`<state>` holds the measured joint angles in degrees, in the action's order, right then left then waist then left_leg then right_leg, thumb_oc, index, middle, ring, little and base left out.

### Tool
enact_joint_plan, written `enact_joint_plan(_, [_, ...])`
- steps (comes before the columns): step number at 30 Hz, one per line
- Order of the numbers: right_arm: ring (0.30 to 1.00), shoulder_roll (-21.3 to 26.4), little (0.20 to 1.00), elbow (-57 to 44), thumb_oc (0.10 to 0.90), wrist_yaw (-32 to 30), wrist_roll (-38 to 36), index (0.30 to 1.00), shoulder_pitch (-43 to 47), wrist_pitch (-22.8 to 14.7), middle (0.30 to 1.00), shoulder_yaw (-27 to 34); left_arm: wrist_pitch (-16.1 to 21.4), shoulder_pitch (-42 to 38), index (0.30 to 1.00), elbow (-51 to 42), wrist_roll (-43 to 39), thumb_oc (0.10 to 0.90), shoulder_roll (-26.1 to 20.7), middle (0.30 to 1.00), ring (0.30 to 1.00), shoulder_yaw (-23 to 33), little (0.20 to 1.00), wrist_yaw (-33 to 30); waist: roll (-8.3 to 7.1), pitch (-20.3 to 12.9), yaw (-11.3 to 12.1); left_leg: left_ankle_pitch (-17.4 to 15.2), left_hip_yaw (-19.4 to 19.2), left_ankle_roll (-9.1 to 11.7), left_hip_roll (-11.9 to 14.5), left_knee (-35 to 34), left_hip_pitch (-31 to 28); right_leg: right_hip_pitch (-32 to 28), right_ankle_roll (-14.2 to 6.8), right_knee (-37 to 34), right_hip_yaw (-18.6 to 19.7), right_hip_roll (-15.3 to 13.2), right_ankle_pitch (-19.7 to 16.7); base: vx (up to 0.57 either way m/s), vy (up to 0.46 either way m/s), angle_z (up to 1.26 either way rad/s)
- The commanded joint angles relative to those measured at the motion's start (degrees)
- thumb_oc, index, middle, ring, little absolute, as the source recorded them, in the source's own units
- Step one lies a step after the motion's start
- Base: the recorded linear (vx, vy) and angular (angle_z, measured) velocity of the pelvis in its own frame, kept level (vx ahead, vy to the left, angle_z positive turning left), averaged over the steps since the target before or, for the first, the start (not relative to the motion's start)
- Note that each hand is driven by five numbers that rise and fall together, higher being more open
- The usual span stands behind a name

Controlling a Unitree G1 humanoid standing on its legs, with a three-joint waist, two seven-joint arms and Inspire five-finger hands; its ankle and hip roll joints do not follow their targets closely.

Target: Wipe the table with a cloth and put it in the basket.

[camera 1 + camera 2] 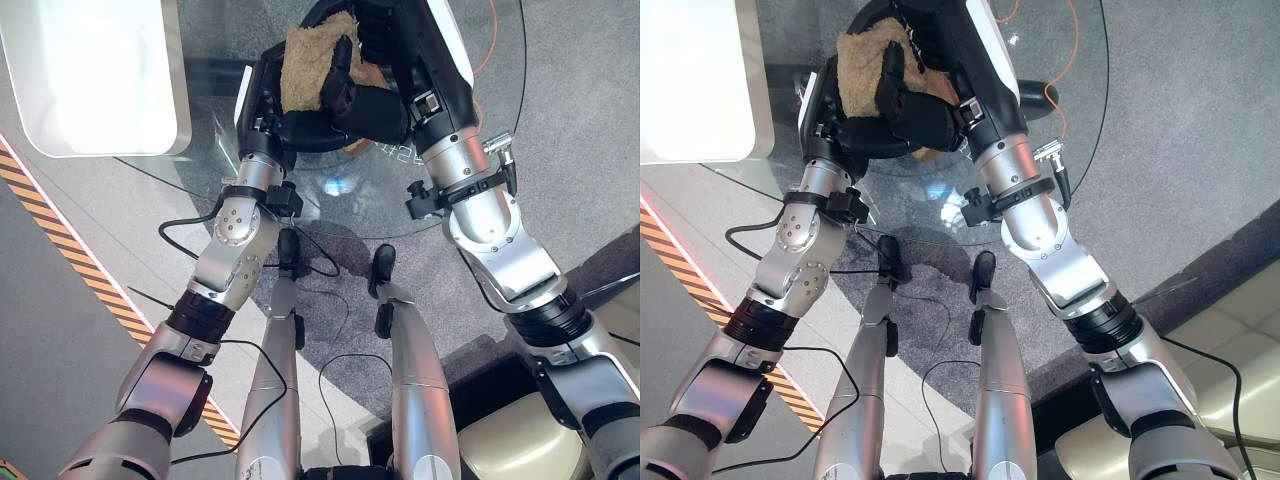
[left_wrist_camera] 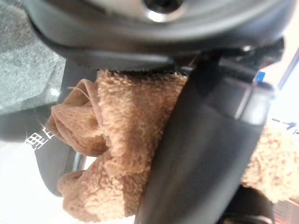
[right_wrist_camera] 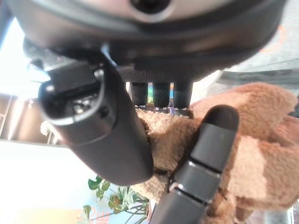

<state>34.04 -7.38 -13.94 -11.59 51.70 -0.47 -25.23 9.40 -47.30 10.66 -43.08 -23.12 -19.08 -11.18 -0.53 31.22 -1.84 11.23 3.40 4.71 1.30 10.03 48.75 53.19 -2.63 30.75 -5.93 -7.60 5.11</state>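
At the far left of the left eye view, a white rectangular object (image 1: 95, 75) lies with its corner over the rim of the round glass desk (image 1: 470, 190); what it is cannot be made out from here. An orange and black striped band (image 1: 85, 270) runs across the floor below it, on the robot's left.

Next comes the left robot hand (image 1: 275, 110), raised over the glass with its palm side toward the camera. The tan, fluffy cloth (image 1: 310, 65) sits bunched against it, held up off the desk surface. In the left wrist view the cloth (image 2: 126, 140) is pressed in folds beside a dark finger that crosses it, and the left robot hand looks open against the cloth, though that close view leaves the grip partly hidden.

Just beside it, the right robot hand (image 1: 360, 100) meets the left one over the same bundle. One dark finger lies across the top of the cloth, and in the right wrist view the thumb (image 3: 98, 126) and a finger (image 3: 205, 154) are curled round the cloth (image 3: 261, 154), grasping it.

An orange cable (image 1: 1055, 75) lies on the grey carpet (image 1: 580, 120), seen through the glass to the right.
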Motion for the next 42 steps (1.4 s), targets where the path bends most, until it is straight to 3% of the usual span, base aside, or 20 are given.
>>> enact_joint_plan(1, [0.300, -2.1, 0.200, -7.4, 0.100, -2.6, -2.8, 0.300, 13.6, -7.0, 0.300, 5.6, 5.7, -5.3, 0.300, -6.6, -0.6, 0.100, 2.3, 0.300, 0.300, -2.5, 0.200, 7.9, -2.27, -1.4, 0.9, -6.9, -5.3, -4.0, -3.7, 5.4, -3.1, -6.4, -1.4, -13.3, -0.6, 5.2, -9.3, 0.00, 0.000, 0.00])
enact_joint_plan(12, [0.300, -1.0, 0.200, -7.6, 0.100, -2.3, -2.6, 0.300, 14.7, -4.6, 0.300, 5.9, 5.3, -5.6, 0.300, -7.0, -0.9, 0.100, 2.2, 0.300, 0.300, -2.9, 0.200, 7.6, -2.64, -1.4, 0.6, -7.1, -5.3, -4.0, -3.6, 5.7, -3.1, -6.6, -1.2, -13.2, -0.4, 5.4, -9.1, 0.00, 0.000, 0.00])
enact_joint_plan(13, [0.900, -0.9, 0.900, -7.3, 0.800, -2.5, -2.4, 0.900, 15.0, -4.3, 0.900, 5.8, 5.2, -5.7, 0.300, -7.1, -1.1, 0.100, 2.2, 0.300, 0.300, -3.0, 0.200, 7.5, -2.68, -1.4, 0.7, -7.2, -5.3, -4.0, -3.6, 5.7, -3.1, -6.6, -1.2, -13.2, -0.4, 5.5, -9.1, 0.00, 0.000, 0.00])
enact_joint_plan(42, [0.900, 4.3, 0.900, -2.4, 0.800, -1.6, 5.2, 0.900, 20.6, 3.0, 0.900, 2.6, 6.2, -5.9, 0.300, -5.8, -5.2, 0.100, 0.4, 0.300, 0.300, -3.1, 0.200, 10.1, -3.35, -1.4, 1.1, -7.9, -4.7, -4.0, -3.7, 7.0, -2.5, -6.7, -1.3, -13.2, -0.6, 5.3, -9.1, 0.00, 0.000, 0.00])
